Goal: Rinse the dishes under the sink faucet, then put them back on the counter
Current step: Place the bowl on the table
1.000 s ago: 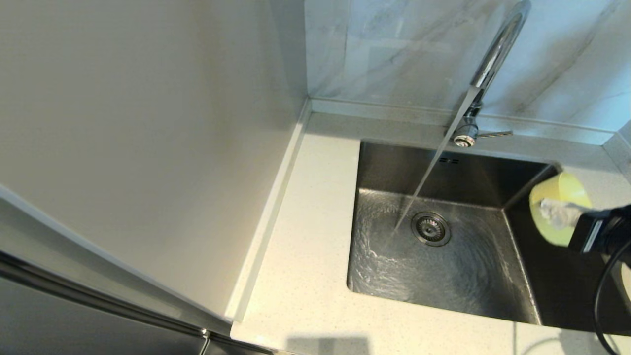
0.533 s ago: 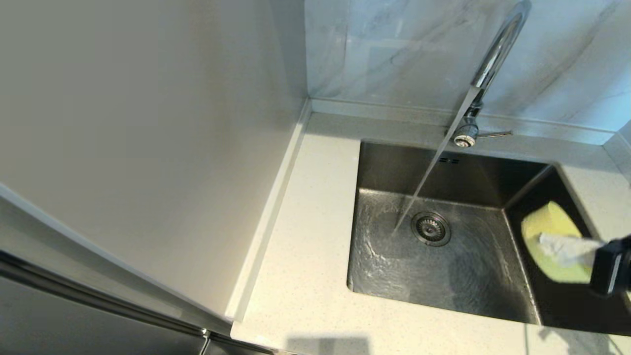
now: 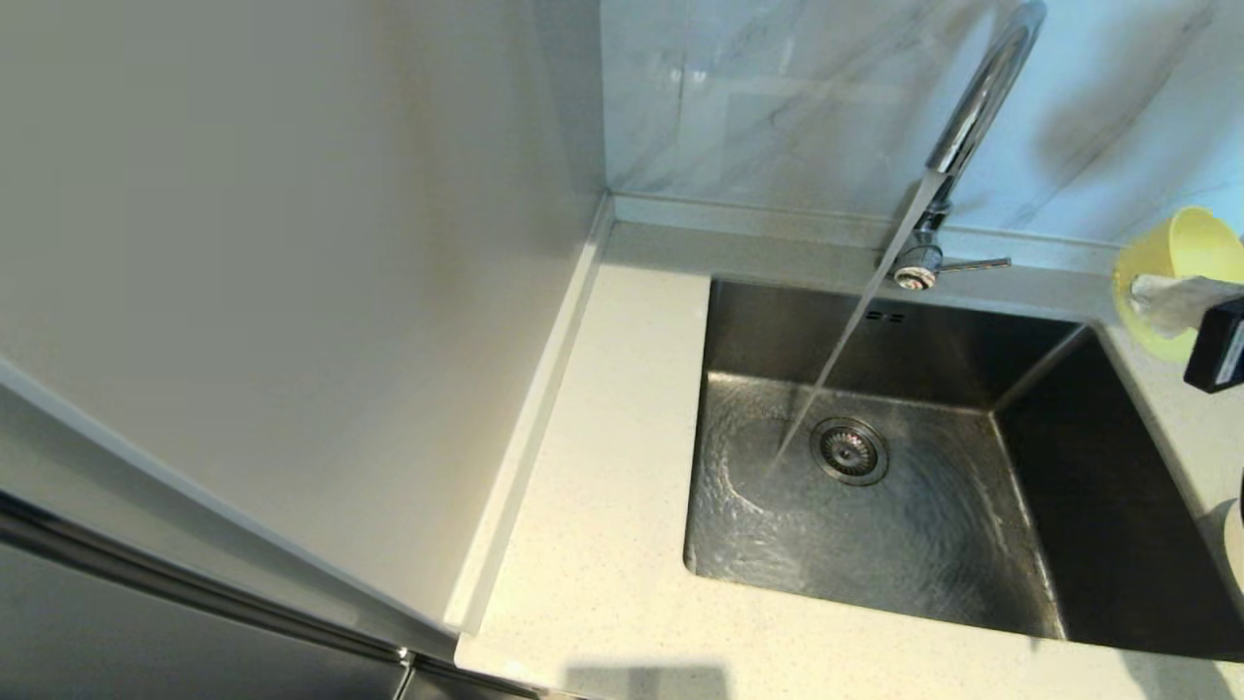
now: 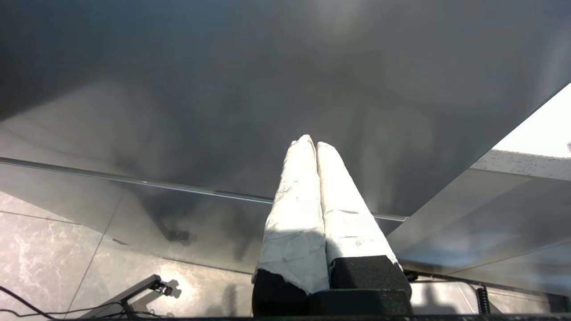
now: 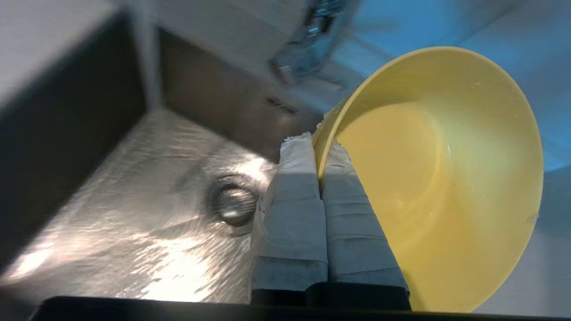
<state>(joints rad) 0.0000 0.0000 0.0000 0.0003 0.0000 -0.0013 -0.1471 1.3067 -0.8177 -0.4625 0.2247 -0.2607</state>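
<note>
My right gripper [image 3: 1147,292] [image 5: 317,145] is shut on the rim of the pale yellow bowl [image 3: 1181,272] [image 5: 446,178], holding it tilted on its side in the air above the sink's far right corner and the counter [image 3: 603,486]. Water runs from the chrome faucet [image 3: 977,107] into the steel sink [image 3: 875,506], landing beside the drain strainer [image 3: 848,450] [image 5: 232,203]. A sliver of the cream-white dish [image 3: 1234,530] shows at the right edge. My left gripper [image 4: 312,145] is parked away from the sink, shut and empty.
A pale cabinet side panel [image 3: 292,243] rises left of the counter. Grey-veined marble tiles [image 3: 777,87] back the sink. The faucet's lever handle [image 3: 977,263] points right, close to the held bowl.
My right gripper dipped the bowl lower over the sink's right side, then raised it up and back to the far right corner above the counter edge. Water keeps running.
</note>
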